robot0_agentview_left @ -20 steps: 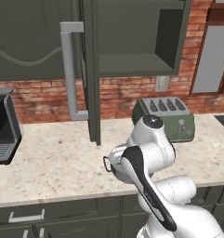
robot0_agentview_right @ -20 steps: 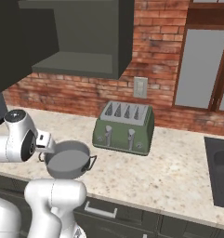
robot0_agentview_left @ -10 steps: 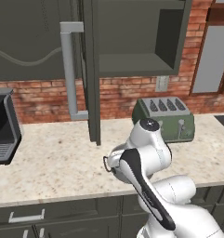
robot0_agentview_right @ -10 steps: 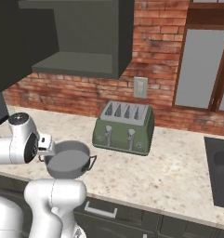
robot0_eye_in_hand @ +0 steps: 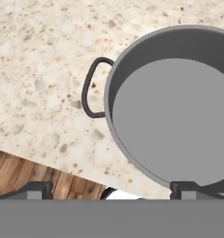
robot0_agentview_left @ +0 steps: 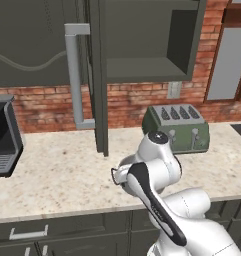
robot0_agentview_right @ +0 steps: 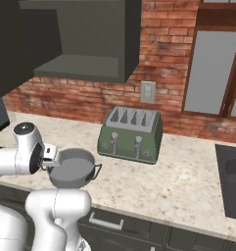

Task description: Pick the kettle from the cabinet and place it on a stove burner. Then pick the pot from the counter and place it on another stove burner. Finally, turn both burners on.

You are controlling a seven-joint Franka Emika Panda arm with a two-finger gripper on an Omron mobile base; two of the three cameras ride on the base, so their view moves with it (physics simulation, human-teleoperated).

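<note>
Beige speckled counter (robot0_agentview_left: 57, 175) from the left base, below an open dark cabinet (robot0_agentview_left: 142, 45); white arm (robot0_agentview_left: 152, 165) folded low at the front edge, posed slightly lower than a second ago, which reads as a slow reach still under way. From the right base, much the same slow movement: wide grey pot (robot0_agentview_right: 73, 169) sitting on the counter near its front edge, in front and to the left of the green toaster (robot0_agentview_right: 131, 135), with the arm's wrist bent over its left rim; not yet lifted, so judged to be at the very start of the pot's pick-up, burner placement yet to come. From the hand, looking straight down: gripper (robot0_eye_in_hand: 113, 189) spread wide and empty, one dark fingertip (robot0_eye_in_hand: 192, 188) over the pot's near rim, the other out past the counter edge; pot round, lidless, bare inside, matte grey, one thin dark loop handle (robot0_eye_in_hand: 92, 88) towards the left.
</note>
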